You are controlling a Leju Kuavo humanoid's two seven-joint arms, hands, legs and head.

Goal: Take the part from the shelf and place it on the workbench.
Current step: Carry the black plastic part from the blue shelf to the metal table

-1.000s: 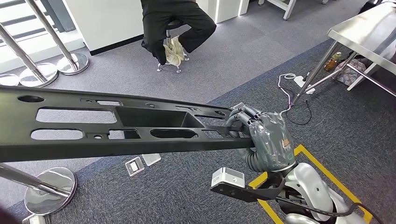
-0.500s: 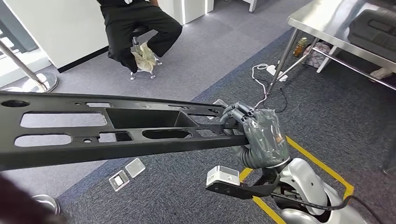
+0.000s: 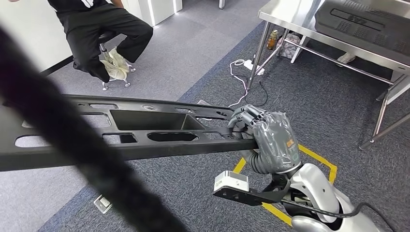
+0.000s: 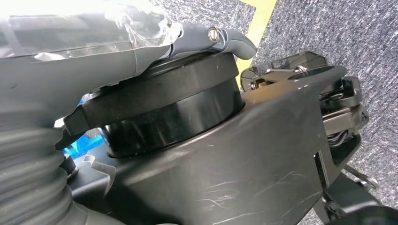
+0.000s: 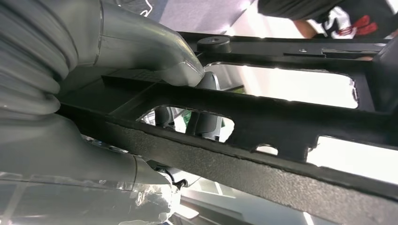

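One long black part [image 3: 145,133] spans the head view above the carpeted floor [image 3: 329,121], carried level, well apart from the steel surface [image 3: 290,14] at upper right. Right hand [image 3: 270,137] is clamped around the part's end. Left hand [image 4: 94,42] hangs low, open.

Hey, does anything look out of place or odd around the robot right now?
A thick blurred black band crosses the head view diagonally, too close to identify. White cables and a power strip lie loose on the carpet by the steel workbench. The right hand holds the long black slotted part.
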